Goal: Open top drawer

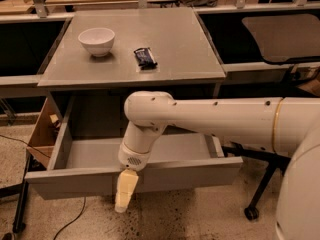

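Hanging at the front lip of the top drawer [190,176], the gripper [125,193] pointed down, probably hooked there to pull; couldn't tell its grip state. Drawer sat well out from under the surface [175,44].

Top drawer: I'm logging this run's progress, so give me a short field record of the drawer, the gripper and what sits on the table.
top drawer: pulled well out from under the table, inner floor in view
gripper: hangs pointing down in front of the drawer's front panel, near its middle
on the table: white bowl at back left, dark packet to its right
beside drawer: cardboard box on the left
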{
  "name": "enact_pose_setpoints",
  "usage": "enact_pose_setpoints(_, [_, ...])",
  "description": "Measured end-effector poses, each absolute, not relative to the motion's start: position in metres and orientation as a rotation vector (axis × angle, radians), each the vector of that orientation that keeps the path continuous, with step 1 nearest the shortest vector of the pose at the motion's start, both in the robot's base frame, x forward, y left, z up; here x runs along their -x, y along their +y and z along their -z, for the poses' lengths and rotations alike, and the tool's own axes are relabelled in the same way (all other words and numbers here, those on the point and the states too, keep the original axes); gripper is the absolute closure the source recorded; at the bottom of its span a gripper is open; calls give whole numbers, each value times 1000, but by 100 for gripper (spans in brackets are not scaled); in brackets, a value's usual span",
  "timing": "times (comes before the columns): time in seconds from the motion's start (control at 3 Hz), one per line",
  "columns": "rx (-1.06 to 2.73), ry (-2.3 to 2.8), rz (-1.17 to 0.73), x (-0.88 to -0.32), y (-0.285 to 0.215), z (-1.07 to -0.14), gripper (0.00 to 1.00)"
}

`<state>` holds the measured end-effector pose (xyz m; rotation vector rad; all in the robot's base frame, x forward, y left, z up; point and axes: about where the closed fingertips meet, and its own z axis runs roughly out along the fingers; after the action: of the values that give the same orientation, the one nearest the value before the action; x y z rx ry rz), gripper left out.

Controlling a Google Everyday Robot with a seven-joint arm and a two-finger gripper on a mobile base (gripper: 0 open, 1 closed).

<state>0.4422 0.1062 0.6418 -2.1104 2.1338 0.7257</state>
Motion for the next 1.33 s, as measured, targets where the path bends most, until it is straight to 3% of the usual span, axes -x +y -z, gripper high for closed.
enact_pose_setpoints(1.33, [1927, 2270, -828, -397, 99, -641, 0])
